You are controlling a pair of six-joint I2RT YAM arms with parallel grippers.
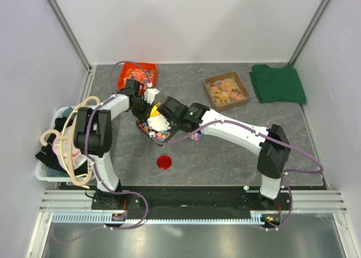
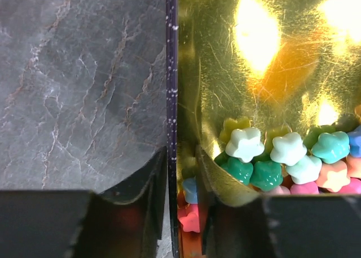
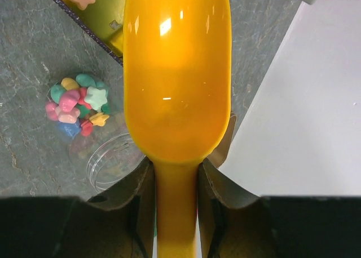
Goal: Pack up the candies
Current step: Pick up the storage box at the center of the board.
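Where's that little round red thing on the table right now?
In the overhead view the red disc lies on the grey table, between the two arms, closer to the left one, just on the robot's side of the tray holding the candies.

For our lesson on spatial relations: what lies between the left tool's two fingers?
The tray's thin dark side wall, seen in the left wrist view; the candies sit just inside it.

Under me lies a dark grey table (image 1: 217,162), its top marbled with pale stone veins. Plain white panel walls (image 1: 192,21) close it in at the back and on both sides. They meet at the far corners behind slanting aluminium posts (image 1: 67,28). Along my near edge runs a ribbed aluminium rail (image 1: 321,200) beside a black strip (image 1: 192,200). The light is even and soft.
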